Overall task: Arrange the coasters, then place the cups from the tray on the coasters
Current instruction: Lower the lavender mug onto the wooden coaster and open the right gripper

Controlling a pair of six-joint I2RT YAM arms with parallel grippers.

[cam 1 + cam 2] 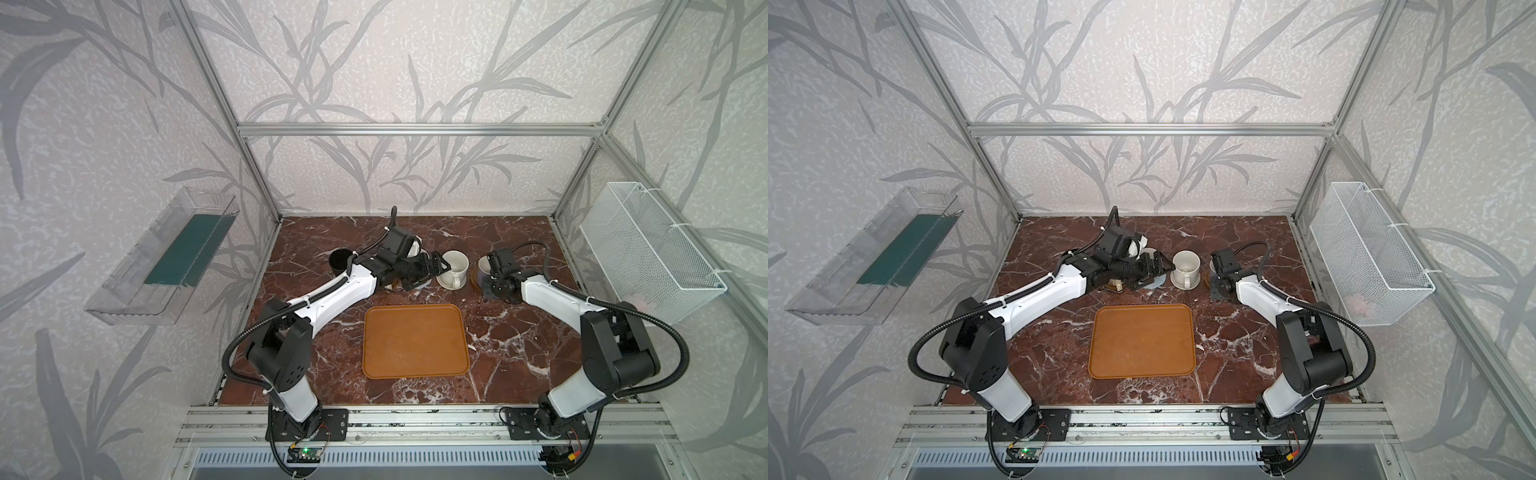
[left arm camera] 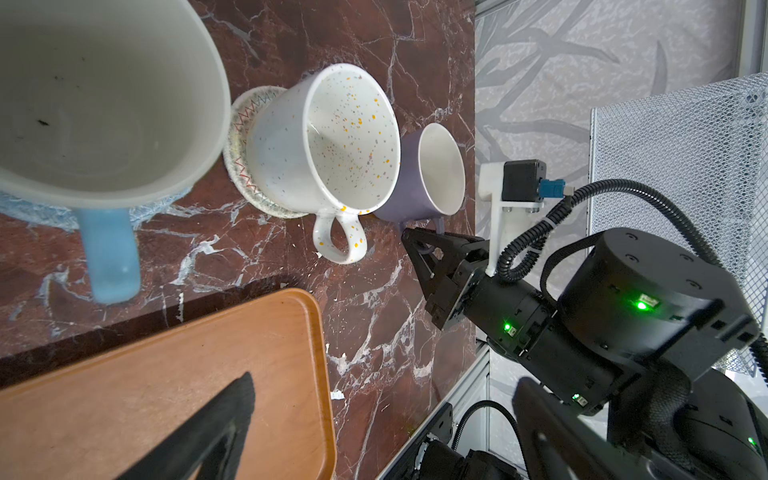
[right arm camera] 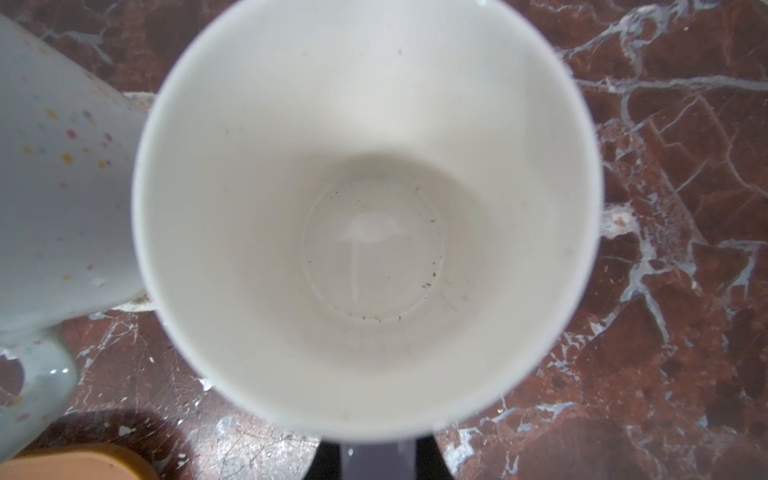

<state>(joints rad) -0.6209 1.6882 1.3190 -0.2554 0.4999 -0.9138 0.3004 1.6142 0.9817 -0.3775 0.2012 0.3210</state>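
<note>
While the left jaws stand wide apart close by the light blue mug (image 2: 83, 104), gripping nothing, the right jaws are closed on the handle of the lavender mug (image 2: 401, 187), a brown coaster (image 1: 472, 277) edge showing beneath it. Speckled white mug (image 1: 455, 266) sits on a cream rope coaster (image 2: 241, 137) between those two. Orange-brown tray (image 1: 415, 340) lies on the bench (image 1: 519, 332) nearer the arm bases, apart from the mugs.

I'm looking into a robotics lab cell: an aluminium frame (image 1: 419, 129) and leaf-print panels (image 1: 415, 75) box in the marble tabletop (image 1: 519, 332), with a mounting rail (image 1: 415, 419) along its front edge.
</note>
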